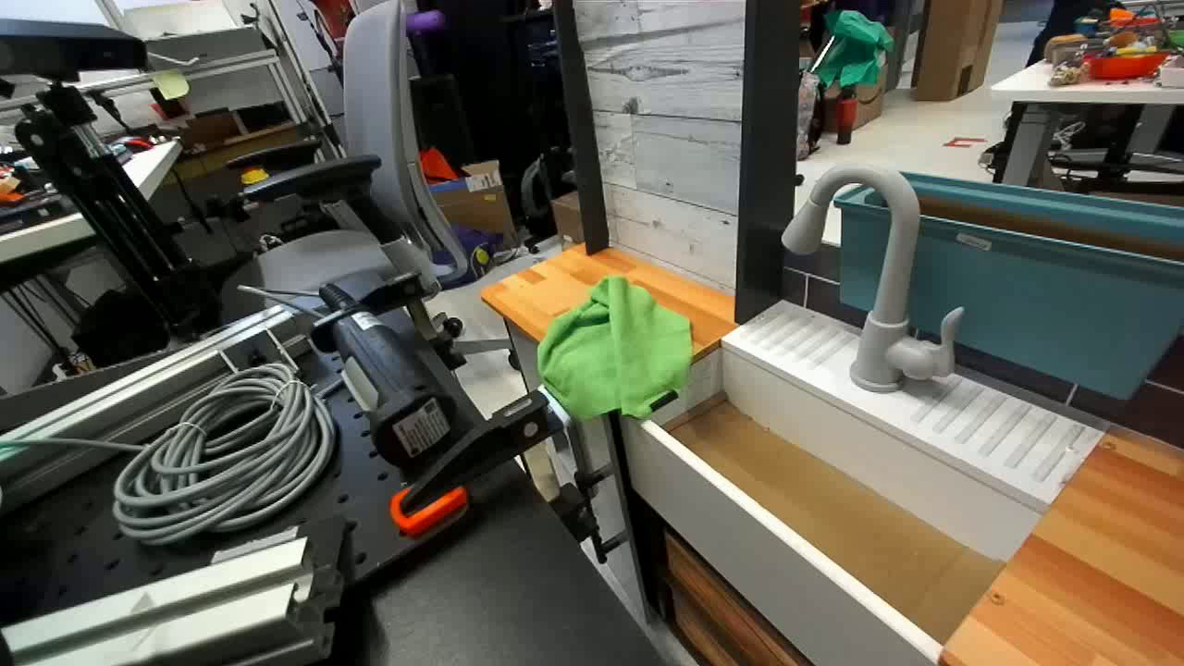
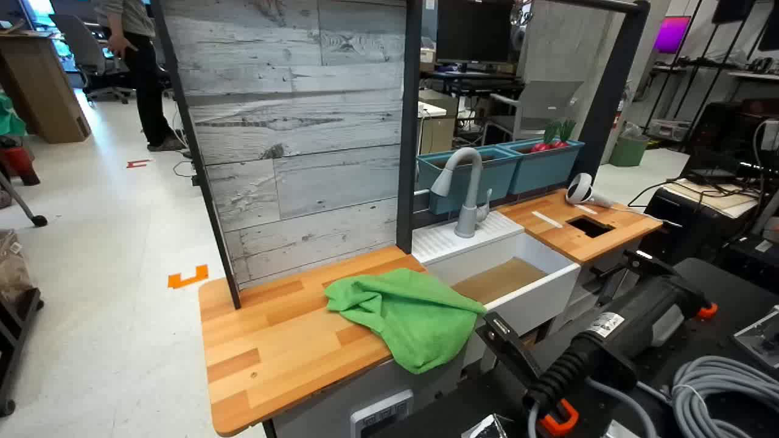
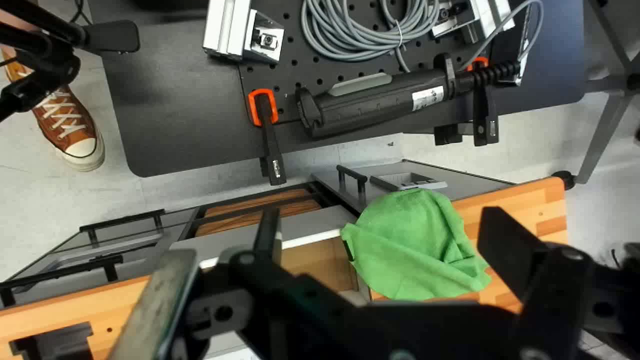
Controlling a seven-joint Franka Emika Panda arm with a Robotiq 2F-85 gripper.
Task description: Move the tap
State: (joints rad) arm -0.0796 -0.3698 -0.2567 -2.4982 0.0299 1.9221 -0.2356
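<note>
The tap [image 1: 899, 259] stands upright on the white ribbed ledge behind the sink. Its gooseneck spout curves over to the left, and its side lever [image 1: 948, 342] points up on the right in that exterior view. The tap also shows in an exterior view [image 2: 471, 198], with the spout head bent to the left. The tap does not show in the wrist view. My gripper [image 3: 387, 240] shows only in the wrist view. Its two dark fingers are wide apart with nothing between them, and a green cloth lies in the background beyond them.
The green cloth [image 1: 615, 351] drapes over the wooden counter [image 2: 274, 340] at the sink's [image 1: 777, 546] edge. Teal planters [image 1: 999, 296] stand behind the tap. A tall wood-pattern panel [image 2: 298, 134] rises beside it. A black table [image 3: 165, 100] bears a clamped black tool [image 3: 375, 102] and coiled cable.
</note>
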